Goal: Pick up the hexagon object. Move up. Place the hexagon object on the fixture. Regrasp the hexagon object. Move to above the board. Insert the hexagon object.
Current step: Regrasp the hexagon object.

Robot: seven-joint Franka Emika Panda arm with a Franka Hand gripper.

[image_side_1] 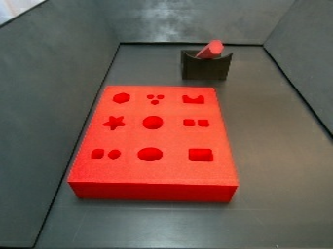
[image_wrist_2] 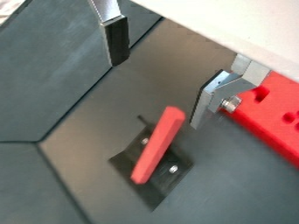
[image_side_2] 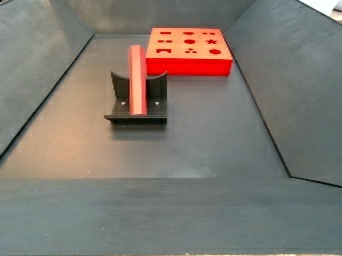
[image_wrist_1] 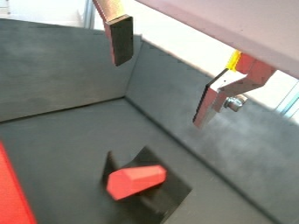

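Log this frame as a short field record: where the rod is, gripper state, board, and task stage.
rod: the hexagon object lies in the fixture, leaning, with its upper end sticking out past it
gripper: gripper above the rod, jaws open, nothing between the fingers; seen only in the wrist views
board: board flat on the floor, apart from the fixture; no piece in any cut-out
stage: rod placed on the fixture, not regrasped yet

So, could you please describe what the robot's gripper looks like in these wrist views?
The gripper has two flat silver metal fingers. One carries a dark rectangular pad; the other is a bent silver plate with a round bolt head and, in a wrist view, a yellow tab above it. No cables or markings show.
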